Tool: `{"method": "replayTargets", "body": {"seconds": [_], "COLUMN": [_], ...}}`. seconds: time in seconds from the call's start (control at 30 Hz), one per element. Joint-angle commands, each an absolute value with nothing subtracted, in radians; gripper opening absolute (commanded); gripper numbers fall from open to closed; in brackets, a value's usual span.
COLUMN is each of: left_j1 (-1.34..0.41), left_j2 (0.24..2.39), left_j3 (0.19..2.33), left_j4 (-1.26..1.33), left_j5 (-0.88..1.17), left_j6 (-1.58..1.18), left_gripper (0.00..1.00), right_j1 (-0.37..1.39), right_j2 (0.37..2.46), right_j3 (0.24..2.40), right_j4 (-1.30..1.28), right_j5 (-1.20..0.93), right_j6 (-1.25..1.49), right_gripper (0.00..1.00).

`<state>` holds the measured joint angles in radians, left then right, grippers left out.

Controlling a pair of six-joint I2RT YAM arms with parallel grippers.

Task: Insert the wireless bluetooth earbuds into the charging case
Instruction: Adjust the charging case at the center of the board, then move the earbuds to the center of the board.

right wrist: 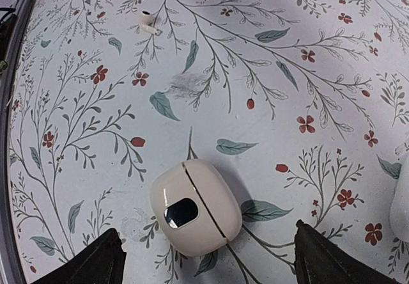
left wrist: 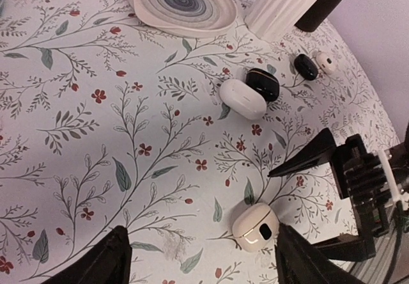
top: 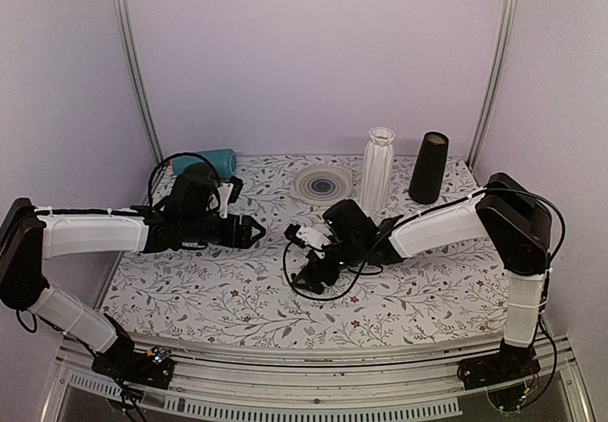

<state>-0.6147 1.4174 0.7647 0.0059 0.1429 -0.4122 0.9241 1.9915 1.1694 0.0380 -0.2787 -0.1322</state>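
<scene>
With right gripper spread wide astride the shut case mid-table, lower squarely and pinch the body below the lid seam, leaving the lid free. Keep left gripper, likewise spread, ready for earbuds lying left of case.

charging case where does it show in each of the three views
top external: cannot make it out.
left wrist: charging case low, right of centre.
right wrist: charging case low, centre, lid shut.
shared landmark: grey smudge on the cloth near it, in both wrist views.
</scene>
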Motion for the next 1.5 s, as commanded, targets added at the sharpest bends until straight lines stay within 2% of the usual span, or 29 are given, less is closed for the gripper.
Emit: {"method": "replayTargets", "body": {"seconds": [0.0,0.3,0.87,0.97,1.17,1.37,1.47], "left_j1": [-0.596,-0.584,-0.506,-0.495,-0.451,-0.356,-0.316], "left_j2": [1.391,1.39,1.386,1.372,1.298,1.197,1.17], "left_j3": [0.758,0.751,0.718,0.711,0.662,0.501,0.429], "left_j4": [0.008,0.015,0.048,0.023,-0.095,-0.01,0.053], "left_j5": [0.153,0.168,0.275,0.225,0.023,0.034,0.069], "left_j6": [-0.404,-0.414,-0.499,-0.526,-0.62,-0.713,-0.748], "left_gripper": [0.78,0.78,0.77,0.76,0.77,0.81,0.83], "right_j1": [0.954,0.97,1.02,1.025,1.025,1.025,1.025], "right_j2": [2.046,2.074,2.113,2.119,2.106,2.085,2.078], "right_j3": [1.201,1.201,1.245,1.251,1.231,1.204,1.185], "right_j4": [0.025,0.053,0.081,0.081,0.101,0.129,0.14], "right_j5": [-0.196,-0.117,-0.132,-0.135,-0.133,-0.145,-0.155], "right_j6": [-0.224,-0.255,-0.263,-0.256,-0.235,-0.217,-0.208], "right_gripper": [0.92,0.88,0.74,0.69,0.52,0.38,0.35]}}
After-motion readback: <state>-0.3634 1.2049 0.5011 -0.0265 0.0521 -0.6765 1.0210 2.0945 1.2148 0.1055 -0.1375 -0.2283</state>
